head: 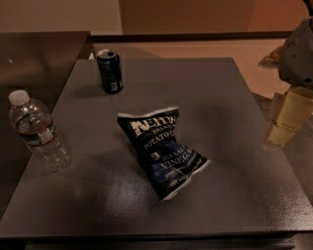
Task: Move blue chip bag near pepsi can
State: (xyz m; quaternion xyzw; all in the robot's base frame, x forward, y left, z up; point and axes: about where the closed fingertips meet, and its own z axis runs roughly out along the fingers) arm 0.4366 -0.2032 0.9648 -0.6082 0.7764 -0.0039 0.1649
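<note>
The blue chip bag [163, 150] is a crinkled dark navy bag with white lettering. It lies flat near the middle of the dark grey table [234, 97]. The pepsi can [110, 71] stands upright at the table's far left, dark blue with a silver top. It stands well apart from the bag. My gripper [287, 118] hangs at the right edge of the view, just past the table's right side. It is to the right of the bag and holds nothing that I can see.
A clear plastic water bottle [38, 132] with a white cap stands near the table's left edge. A second dark surface [39, 53] lies at the back left. An orange-brown wall [195, 14] runs behind the table.
</note>
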